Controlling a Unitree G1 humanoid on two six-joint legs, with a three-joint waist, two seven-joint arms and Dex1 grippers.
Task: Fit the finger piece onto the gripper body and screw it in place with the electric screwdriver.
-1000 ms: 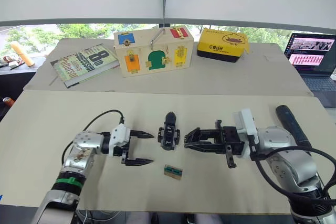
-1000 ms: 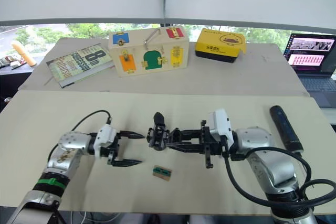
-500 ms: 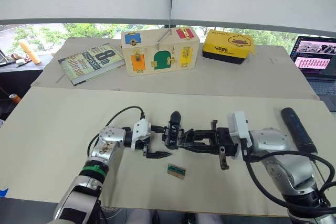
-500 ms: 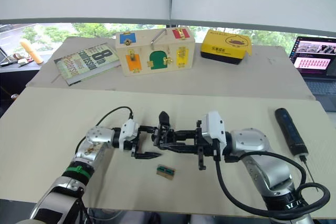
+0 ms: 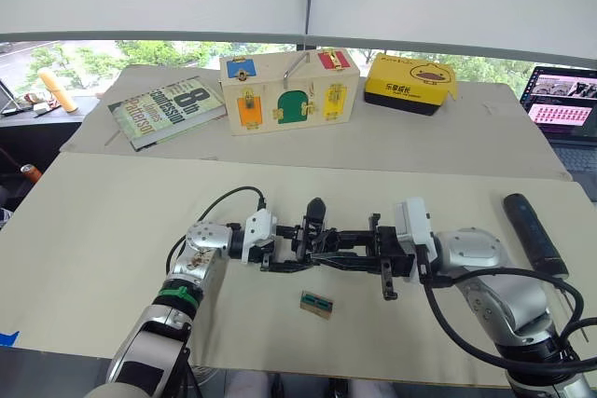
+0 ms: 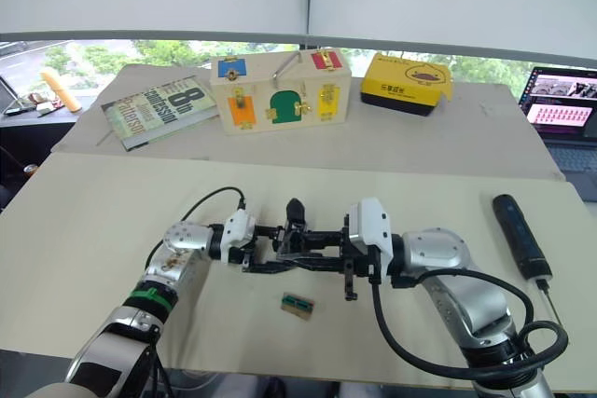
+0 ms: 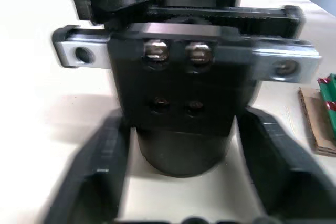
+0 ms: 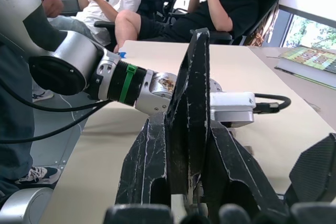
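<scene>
The gripper body (image 5: 313,233) stands mid-table, a black block with a pointed finger sticking up. My right gripper (image 5: 319,251) reaches in from the right and is shut on the finger piece; the right wrist view shows it rising between my own fingers (image 8: 147,166). My left gripper (image 5: 283,251) comes in from the left and is open, its fingers (image 7: 100,171) on either side of the body's base (image 7: 181,93). The electric screwdriver (image 5: 532,230) lies at the right, apart from both arms. The finger piece is in view.
A small green-and-tan rectangle (image 5: 315,303) lies just in front of the grippers. At the back are a book (image 5: 168,109), a wooden lock box (image 5: 289,90), a yellow box (image 5: 410,81) and a laptop (image 5: 564,114). People (image 8: 226,9) sit beyond the table.
My left gripper has moved right until its open fingers straddle the gripper body. My right gripper has moved a little, still shut on the finger piece. The camera has also shifted.
</scene>
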